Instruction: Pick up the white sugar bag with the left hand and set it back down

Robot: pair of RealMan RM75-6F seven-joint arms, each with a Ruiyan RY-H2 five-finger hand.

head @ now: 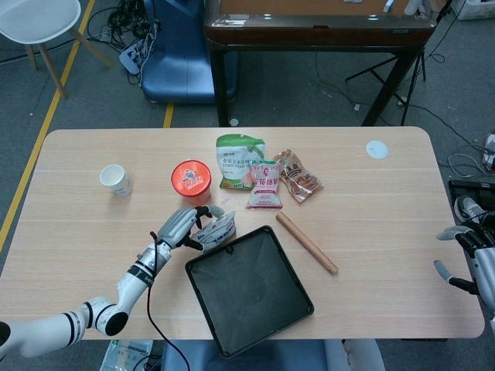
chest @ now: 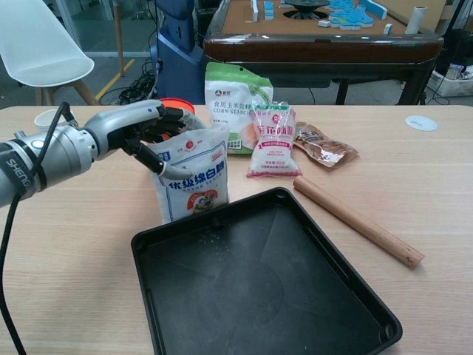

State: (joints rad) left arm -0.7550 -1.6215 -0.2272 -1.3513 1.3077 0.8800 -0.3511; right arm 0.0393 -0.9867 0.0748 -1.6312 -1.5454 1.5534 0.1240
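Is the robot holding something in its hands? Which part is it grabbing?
Yes. Its left hand grips the white sugar bag by the top edge, and the bag stands upright beside the black tray. The right hand holds nothing.

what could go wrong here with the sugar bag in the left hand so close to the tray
The left hand grips the white sugar bag by its top, upright, right at the black tray corner. Set down here, its bottom may catch the tray rim and tip over. The red-lidded tub sits just behind the hand, so a backward swing might knock it.
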